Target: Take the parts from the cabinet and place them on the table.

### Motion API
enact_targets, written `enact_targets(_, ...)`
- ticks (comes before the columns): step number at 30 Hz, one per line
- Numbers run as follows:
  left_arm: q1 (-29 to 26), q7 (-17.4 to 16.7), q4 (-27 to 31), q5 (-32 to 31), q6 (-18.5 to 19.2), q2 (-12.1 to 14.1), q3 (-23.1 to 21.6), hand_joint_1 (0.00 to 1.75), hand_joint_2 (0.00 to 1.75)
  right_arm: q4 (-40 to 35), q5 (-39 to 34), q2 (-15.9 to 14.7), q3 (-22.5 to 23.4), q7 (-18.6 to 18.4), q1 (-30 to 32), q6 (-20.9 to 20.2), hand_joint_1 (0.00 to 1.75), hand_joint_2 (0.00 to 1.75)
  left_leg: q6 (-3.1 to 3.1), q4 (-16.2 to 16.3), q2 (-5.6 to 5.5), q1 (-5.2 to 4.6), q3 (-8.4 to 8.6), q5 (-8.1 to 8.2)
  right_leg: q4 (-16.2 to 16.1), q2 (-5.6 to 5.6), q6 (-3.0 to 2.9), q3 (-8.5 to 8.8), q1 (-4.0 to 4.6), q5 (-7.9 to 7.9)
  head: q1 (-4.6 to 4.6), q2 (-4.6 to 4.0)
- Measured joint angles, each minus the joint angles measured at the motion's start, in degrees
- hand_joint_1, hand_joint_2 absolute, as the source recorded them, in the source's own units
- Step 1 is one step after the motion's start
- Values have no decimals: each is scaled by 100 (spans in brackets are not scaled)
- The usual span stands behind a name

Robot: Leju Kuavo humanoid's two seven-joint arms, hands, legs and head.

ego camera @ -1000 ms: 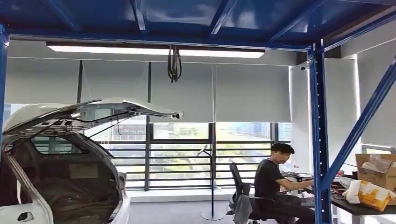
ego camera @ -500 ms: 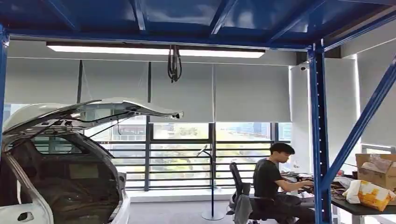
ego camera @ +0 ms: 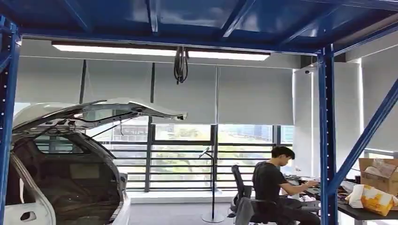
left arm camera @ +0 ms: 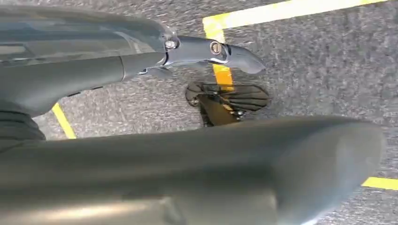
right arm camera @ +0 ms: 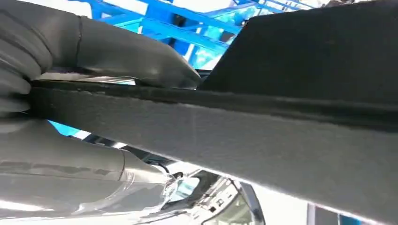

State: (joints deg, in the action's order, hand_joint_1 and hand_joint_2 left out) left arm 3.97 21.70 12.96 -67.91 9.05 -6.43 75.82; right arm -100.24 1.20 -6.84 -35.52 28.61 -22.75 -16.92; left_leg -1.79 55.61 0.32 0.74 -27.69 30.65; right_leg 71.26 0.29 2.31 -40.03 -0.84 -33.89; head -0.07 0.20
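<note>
Right hand (right arm camera: 70,93) clamps dark flat panel (right arm camera: 244,136) at panel's edge, thumb on top. Left hand (left arm camera: 155,140) holds nothing, fingers apart. Risk: edge-only grip, panel slips or clips blue rack post (ego camera: 327,136) while walking to table (ego camera: 363,212).

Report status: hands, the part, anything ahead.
Right hand grips dark flat part. Left hand holds nothing, over floor. Ahead: car body, blue rack post, seated person.

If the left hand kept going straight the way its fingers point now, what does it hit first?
Likely the grey carpeted floor with its yellow tape line; a dark object also lies beyond the left hand, which holds nothing. Depth is unclear.
</note>
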Motion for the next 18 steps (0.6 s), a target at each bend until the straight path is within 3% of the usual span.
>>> enact_targets(1, -12, -54, 0, 0, -4, 2, 9, 0, 0, -11, 2, -26, 35, 13, 44, -9, 175, 175, 6, 3, -1, 5, 2, 8, 341, -1, 18, -197, -12, -60, 0, 0)
enact_targets(2, -25, -109, 0, 2, -13, 4, 29, 0, 0, -20, 4, -52, 57, 31, 82, -24, 175, 175, 19, 4, -3, 15, 16, 26, 409, -2, 34, -282, -25, 18, 0, 0)
enact_targets(3, -40, -173, 0, 9, -31, 11, 55, 0, 0, -37, 13, -79, 92, 53, 110, -44, 175, 175, 40, 6, -6, 29, 47, 53, 213, -3, 46, -216, -34, 214, 0, 0)
enact_targets(5, -70, -271, 0, 33, -61, 31, 83, 0, 0, -83, 44, -116, 157, 112, 139, -59, 175, 175, 107, 21, -15, 61, 152, 141, -741, -14, 63, 195, -51, 822, 0, 0)
enact_targets(6, -90, -339, 0, 68, -77, 72, 101, 0, 0, -96, 63, -149, 194, 153, 153, -61, 175, 175, 151, 32, -16, 65, 177, 191, -1079, -22, 61, 352, -49, 918, 0, 0)
enact_targets(9, -112, -537, 2, 94, -133, 177, 190, 0, 0, -168, 87, -216, 301, 221, 244, -89, 175, 175, 219, 98, -27, 37, 72, 195, -1128, -14, -87, 320, 5, 805, 15, 2)
enact_targets(11, -148, -594, 2, 111, -168, 240, 236, 0, 0, -210, 87, -236, 352, 258, 264, -96, 175, 175, 274, 102, -24, 38, 65, 214, -1153, -2, -132, 311, -20, 782, 15, 7)
enact_targets(12, -151, -607, 2, 112, -177, 284, 242, 0, 0, -242, 87, -242, 382, 267, 276, -101, 175, 175, 295, 180, -25, 46, 42, 317, -1178, -1, -170, 317, -39, 771, 18, 7)
enact_targets(13, -142, -634, 2, 114, -181, 319, 247, 0, 0, -262, 87, -247, 413, 278, 294, -103, 175, 175, 298, 442, -26, 46, -74, 496, -1177, -6, -199, 316, -38, 766, 17, 2)
enact_targets(15, -155, -656, 2, 114, -223, 378, 280, 0, 0, -271, 96, -264, 450, 295, 331, -103, 175, 175, 300, 1384, -27, 40, -525, 948, -1177, -19, -229, 305, -12, 768, 17, 2)
enact_targets(16, -172, -673, 2, 116, -234, 393, 297, 0, 0, -271, 101, -277, 465, 299, 361, -103, 175, 175, 297, 1786, -27, 38, -726, 1066, -1177, -21, -239, 297, 3, 773, 15, 2)
enact_targets(17, -185, -680, 2, 114, -245, 411, 310, 0, 0, -271, 103, -284, 474, 304, 393, -103, 175, 175, 294, 1924, -28, 37, -805, 1040, -1177, -21, -250, 295, 14, 781, 17, 2)
enact_targets(18, -206, -684, 2, 114, -254, 431, 324, 0, 0, -273, 103, -291, 481, 308, 415, -105, 175, 175, 283, 1785, -27, 35, -756, 886, -1177, -18, -259, 292, 18, 789, 15, 0)
